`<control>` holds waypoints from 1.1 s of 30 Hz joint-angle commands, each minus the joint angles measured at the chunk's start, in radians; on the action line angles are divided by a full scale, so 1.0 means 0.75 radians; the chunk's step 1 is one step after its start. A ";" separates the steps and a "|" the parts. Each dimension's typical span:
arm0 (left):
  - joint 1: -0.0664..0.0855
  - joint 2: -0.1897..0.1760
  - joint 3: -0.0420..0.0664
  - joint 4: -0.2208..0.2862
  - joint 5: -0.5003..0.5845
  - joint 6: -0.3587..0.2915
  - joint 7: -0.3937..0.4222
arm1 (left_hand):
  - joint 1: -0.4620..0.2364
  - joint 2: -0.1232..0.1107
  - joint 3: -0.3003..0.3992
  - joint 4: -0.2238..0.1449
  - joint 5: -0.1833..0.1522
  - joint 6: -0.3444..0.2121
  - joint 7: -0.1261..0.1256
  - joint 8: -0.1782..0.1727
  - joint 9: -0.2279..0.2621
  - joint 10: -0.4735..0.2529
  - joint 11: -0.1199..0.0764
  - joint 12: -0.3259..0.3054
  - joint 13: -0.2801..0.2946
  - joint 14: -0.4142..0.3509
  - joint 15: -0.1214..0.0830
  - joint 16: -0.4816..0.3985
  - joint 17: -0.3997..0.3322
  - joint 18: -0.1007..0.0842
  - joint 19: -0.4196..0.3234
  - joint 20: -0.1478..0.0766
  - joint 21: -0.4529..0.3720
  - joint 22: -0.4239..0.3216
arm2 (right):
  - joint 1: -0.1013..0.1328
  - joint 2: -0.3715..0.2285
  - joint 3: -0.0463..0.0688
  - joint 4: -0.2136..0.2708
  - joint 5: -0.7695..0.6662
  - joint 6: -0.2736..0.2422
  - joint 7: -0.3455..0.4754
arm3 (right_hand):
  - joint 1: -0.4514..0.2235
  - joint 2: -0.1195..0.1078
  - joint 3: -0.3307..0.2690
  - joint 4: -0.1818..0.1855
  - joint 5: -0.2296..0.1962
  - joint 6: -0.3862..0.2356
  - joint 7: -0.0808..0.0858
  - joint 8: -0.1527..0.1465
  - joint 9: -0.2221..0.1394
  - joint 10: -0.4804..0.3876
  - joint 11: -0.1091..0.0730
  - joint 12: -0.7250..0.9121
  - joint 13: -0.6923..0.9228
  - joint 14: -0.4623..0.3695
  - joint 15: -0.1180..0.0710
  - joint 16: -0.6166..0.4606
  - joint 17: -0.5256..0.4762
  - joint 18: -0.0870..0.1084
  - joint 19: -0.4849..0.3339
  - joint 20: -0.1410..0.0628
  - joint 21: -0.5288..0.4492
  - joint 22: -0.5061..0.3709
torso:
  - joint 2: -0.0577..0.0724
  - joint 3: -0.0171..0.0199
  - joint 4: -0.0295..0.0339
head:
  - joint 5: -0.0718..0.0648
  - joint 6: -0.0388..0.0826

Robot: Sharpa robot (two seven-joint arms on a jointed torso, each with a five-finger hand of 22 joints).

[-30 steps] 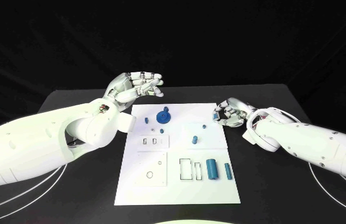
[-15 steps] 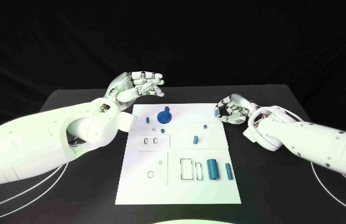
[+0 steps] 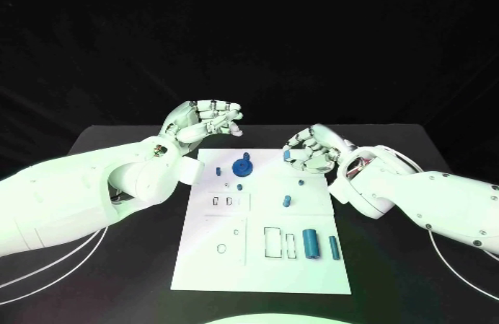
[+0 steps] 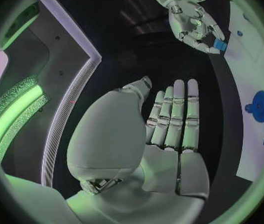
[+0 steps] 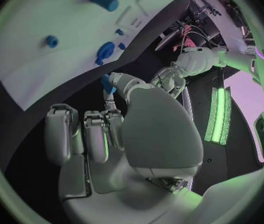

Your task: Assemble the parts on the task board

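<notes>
- Small blue plastic part point(image 3: 287, 154), pinched at fingertips of right silver robot hand point(image 3: 310, 149); also seen as blue bit in its grip point(image 4: 218, 45) and at its fingertips point(image 5: 107, 82).
- Held part hovers over far right corner of flat white task board point(image 3: 260, 266), above board, not touching; long axis too small to tell.
- Key relation: part sits on board-side of right robot hand, i.e. toward board centre; nearest seats lie nearer robot from it – small blue peg point(image 3: 298, 182) and short blue upright cylinder point(image 3: 285, 201) both just below in head view, apart from held part.
- Judgement: right robot hand clearly the nearer one for any seat on board's right half; next move prob. a carry leftward across board w/ part kept between fingertips.
- Blue toothed gear w/ knob point(image 3: 242, 167) stands at far middle of board, between the two hands, untouched.
- Near-right of board: larger blue cylinder point(image 3: 313, 243) and thinner blue rod point(image 3: 334, 247), lying lengthwise along board, side by side, apart from both hands.
- Left silver robot hand point(image 3: 209, 122) raised off far left corner of board, over black counter point(image 3: 125, 266), holding nothing; fingers together, roughly straight, from wrist view point(image 4: 169, 129).
</notes>
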 commanded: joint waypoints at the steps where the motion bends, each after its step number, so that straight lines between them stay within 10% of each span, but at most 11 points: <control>1: 0.001 0.006 -0.001 -0.004 0.010 0.011 0.003 | -0.016 -0.001 0.008 0.003 0.002 -0.008 0.016 0.000 0.002 0.004 0.006 -0.006 0.002 -0.011 0.000 0.009 0.002 0.011 -0.010 -0.001 0.007 0.002 | -0.003 0.045 -0.004 0.031 0.014 0.001 -0.074 | -0.014 0.006 0.008 0.000 0.005 0.005 0.000 0.009 0.002 0.013 -0.008 0.004 0.168 0.132 -0.007 0.003 0.318 -0.020 0.012 0.002 0.011 0.148 | -0.006 -0.0018 0.0041 | 0.001 -0.008; 15: 0.001 0.014 -0.007 -0.005 0.021 0.007 0.004 | -0.024 0.001 0.013 0.005 0.002 -0.007 0.016 0.002 0.005 0.006 0.006 -0.006 0.003 -0.013 0.000 0.015 0.003 0.012 -0.018 0.001 0.018 0.009 | -0.065 0.262 -0.041 -0.020 -0.176 0.057 -0.179 | -0.032 0.005 0.014 -0.003 0.009 0.004 -0.001 0.014 0.005 0.011 -0.009 0.001 0.165 0.129 -0.007 -0.001 0.305 -0.013 -0.007 0.001 -0.016 0.123 | -0.006 -0.0036 0.0100 | 0.042 -0.026; 33: 0.001 0.009 -0.007 -0.005 0.020 0.005 0.007 | -0.026 0.000 0.013 0.006 0.002 -0.007 0.016 0.002 0.006 0.006 0.006 -0.006 0.003 -0.013 0.001 0.016 0.003 0.012 -0.019 0.001 0.019 0.010 | -0.114 0.339 -0.051 -0.082 -0.277 0.140 -0.238 | -0.055 -0.003 0.014 -0.005 -0.003 0.004 -0.003 0.019 0.008 0.010 -0.010 -0.002 0.162 0.129 -0.008 -0.001 0.305 -0.012 -0.007 0.000 -0.018 0.123 | -0.008 -0.0029 0.0098 | 0.043 -0.040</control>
